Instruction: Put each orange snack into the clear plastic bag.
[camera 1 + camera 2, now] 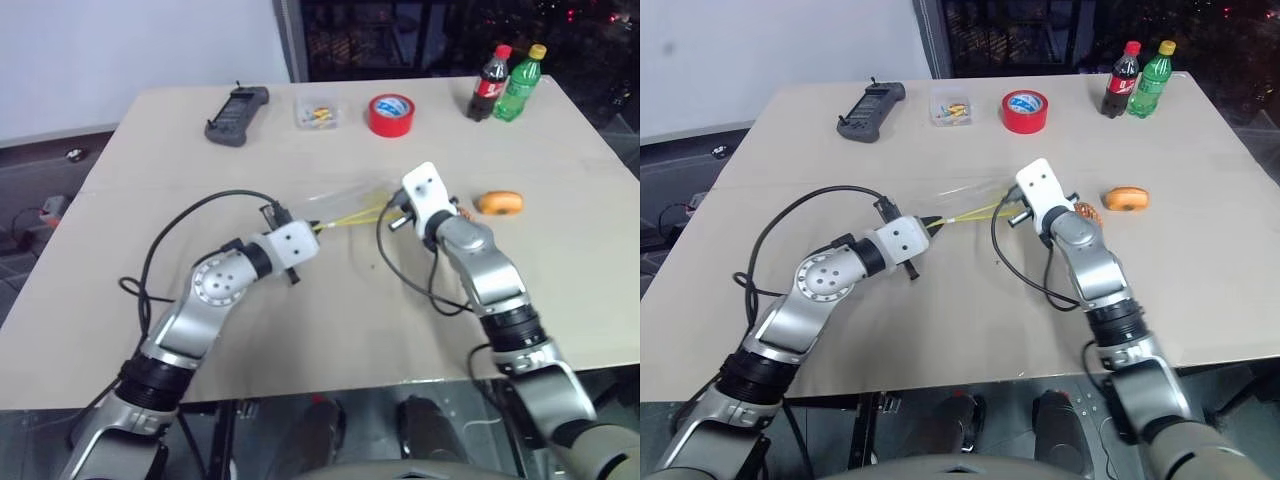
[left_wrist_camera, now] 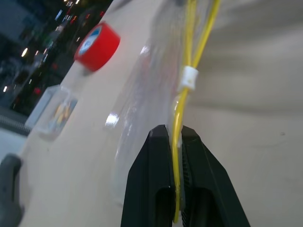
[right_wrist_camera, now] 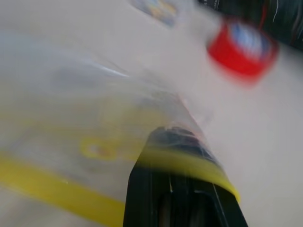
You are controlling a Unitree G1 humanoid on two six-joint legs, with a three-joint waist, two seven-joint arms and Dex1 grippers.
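Black hand (image 2: 174, 142) on glossy bag (image 2: 142, 99)

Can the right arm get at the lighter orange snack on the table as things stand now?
Probably not yet: the snack lies free close beside the right gripper, but that gripper is shut inside the clear bag, so it has no free fingers.

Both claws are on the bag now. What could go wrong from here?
The clear plastic bag hangs by its yellow seal strip between the left claw and right claw; further pulling might tear it or slip a pinch. Both orange snacks lie outside the bag, so freeing a claw could let the mouth close.
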